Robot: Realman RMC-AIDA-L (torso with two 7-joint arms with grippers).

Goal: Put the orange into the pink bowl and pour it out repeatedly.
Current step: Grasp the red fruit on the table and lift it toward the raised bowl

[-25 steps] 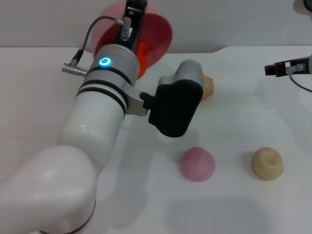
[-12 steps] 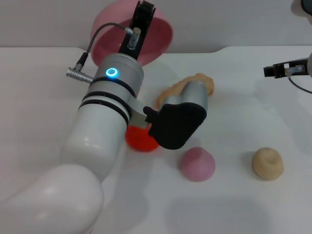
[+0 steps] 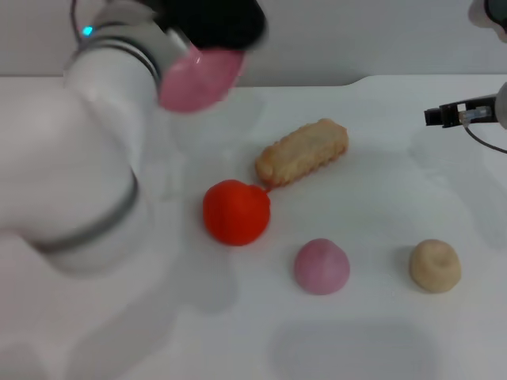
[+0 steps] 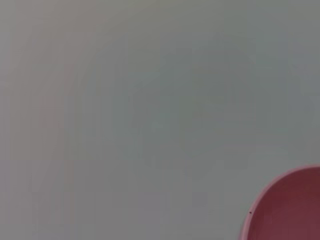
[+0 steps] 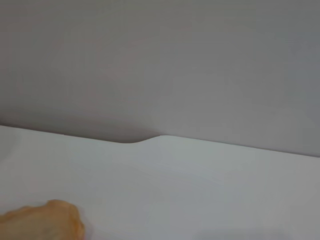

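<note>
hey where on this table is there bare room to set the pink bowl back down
Bare white tabletop lies between the ridged tan biscuit-shaped toy and the parked right gripper, and along the near edge. It is crowded around the red-orange toy orange, pink dome lump and beige round lump.

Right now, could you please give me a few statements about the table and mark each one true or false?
1. The orange lies on the table, outside the pink bowl. True.
2. The pink bowl rests flat on the table. False: the left arm holds it raised at the far left.
3. The long biscuit-like piece lies just beyond the orange. True.
4. The right gripper holds the beige lump. False: it sits at the far right edge, apart from the lump.
</note>
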